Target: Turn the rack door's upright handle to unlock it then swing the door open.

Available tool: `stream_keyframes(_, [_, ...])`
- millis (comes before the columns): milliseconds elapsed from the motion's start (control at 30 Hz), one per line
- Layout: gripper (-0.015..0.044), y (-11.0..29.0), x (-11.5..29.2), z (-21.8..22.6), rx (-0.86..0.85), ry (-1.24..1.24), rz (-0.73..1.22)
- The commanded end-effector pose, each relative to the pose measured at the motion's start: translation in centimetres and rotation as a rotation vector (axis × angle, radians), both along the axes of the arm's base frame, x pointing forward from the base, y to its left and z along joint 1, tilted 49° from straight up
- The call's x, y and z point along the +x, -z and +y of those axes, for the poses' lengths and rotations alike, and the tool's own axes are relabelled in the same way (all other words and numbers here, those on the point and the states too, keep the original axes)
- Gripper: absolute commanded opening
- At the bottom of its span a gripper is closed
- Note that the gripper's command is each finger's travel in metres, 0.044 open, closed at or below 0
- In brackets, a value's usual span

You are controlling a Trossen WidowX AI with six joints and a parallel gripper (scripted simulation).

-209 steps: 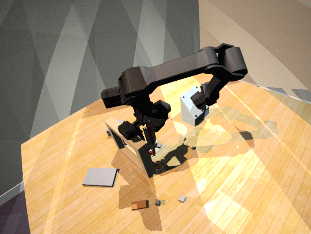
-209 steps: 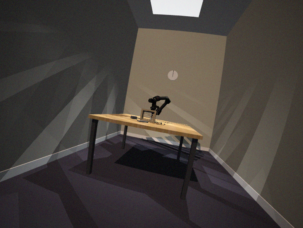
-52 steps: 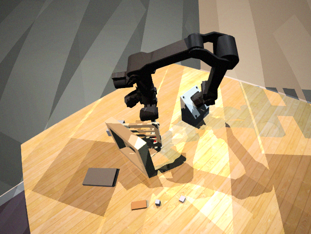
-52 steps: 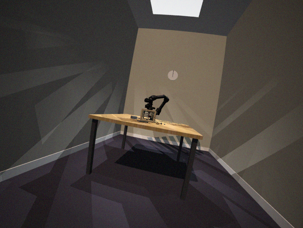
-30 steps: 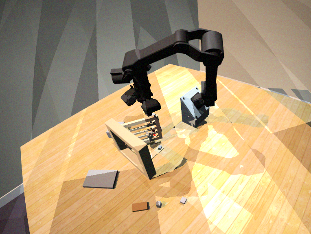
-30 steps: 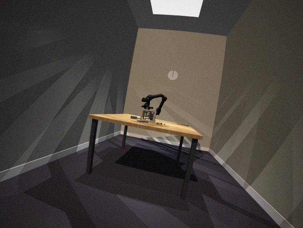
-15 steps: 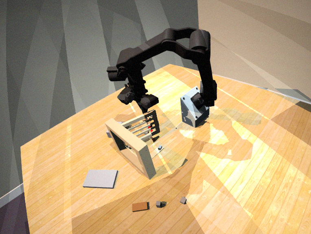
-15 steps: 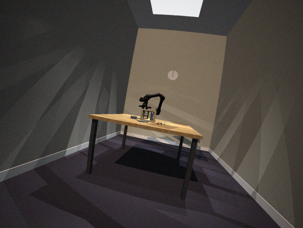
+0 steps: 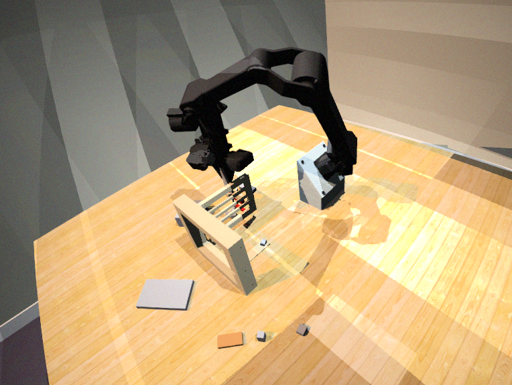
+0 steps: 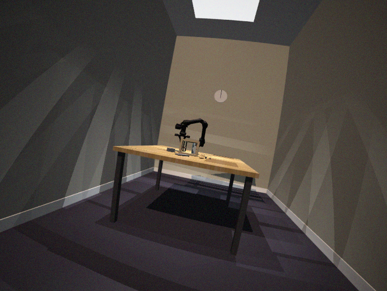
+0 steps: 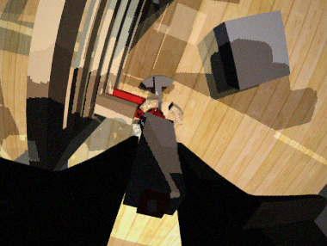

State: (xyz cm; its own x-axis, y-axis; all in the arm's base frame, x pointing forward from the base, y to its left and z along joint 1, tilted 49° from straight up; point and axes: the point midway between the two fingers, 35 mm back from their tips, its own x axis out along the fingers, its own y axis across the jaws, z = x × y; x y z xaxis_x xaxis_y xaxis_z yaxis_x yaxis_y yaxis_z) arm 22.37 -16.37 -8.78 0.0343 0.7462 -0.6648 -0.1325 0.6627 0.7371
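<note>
The tan wooden frame stands upright on the table. Its slatted door is swung out towards the arm's base side, at roughly a right angle to the frame; the exact angle is hard to tell. My gripper reaches down at the door's free edge and is shut on the handle. In the wrist view a red handle part shows between the fingertips, and a red bar beside it points to the door. Most of the handle is hidden by the fingers.
A grey block stands near the frame's hinge side. A small pale block lies on the table beside the frame. A grey slab, an orange slab and two small blocks lie beyond the frame. The arm's base stands behind the door.
</note>
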Motion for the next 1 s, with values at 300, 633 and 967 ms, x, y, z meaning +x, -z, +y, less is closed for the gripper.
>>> stream_keyframes(300, [0.001,0.26,0.16,-0.31,-0.004,-0.023,-0.026])
stream_keyframes(633, [0.022,0.26,0.16,-0.31,-0.004,-0.023,-0.026])
stream_keyframes(967, [0.0283,-0.2,0.2,-0.92,-0.005,-0.023,-0.026])
